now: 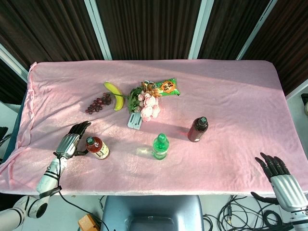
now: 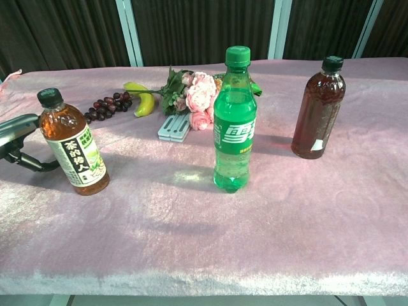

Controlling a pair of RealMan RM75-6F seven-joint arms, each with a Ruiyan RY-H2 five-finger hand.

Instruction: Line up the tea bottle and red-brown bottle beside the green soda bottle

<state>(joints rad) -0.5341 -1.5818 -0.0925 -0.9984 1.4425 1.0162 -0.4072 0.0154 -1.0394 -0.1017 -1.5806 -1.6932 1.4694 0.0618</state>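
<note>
The left hand (image 1: pixel 72 139) sits just beside the tea bottle (image 1: pixel 97 147), fingers (image 1: pixel 81 129) spread and released, thumb reaching toward the bottle's base; whether it touches the bottle I cannot tell, but nothing is grasped. That placement reads as the start of a grasp, since this bottle stands well left of the soda bottle (image 1: pixel 160 147) and must be brought over to it. The right hand (image 1: pixel 279 175) hangs off the near right edge of the desk (image 1: pixel 231 96), fingers apart, holding nothing. It is the nearer hand to the red-brown bottle (image 1: pixel 198 129), which stands upright right of and a little behind the soda bottle. All three bottles are upright and capped. Farther back lie a banana (image 1: pixel 114 93), grapes (image 1: pixel 98 103), pink flowers (image 1: pixel 148 105) and a snack packet (image 1: pixel 165 87), clear of the row.
</note>
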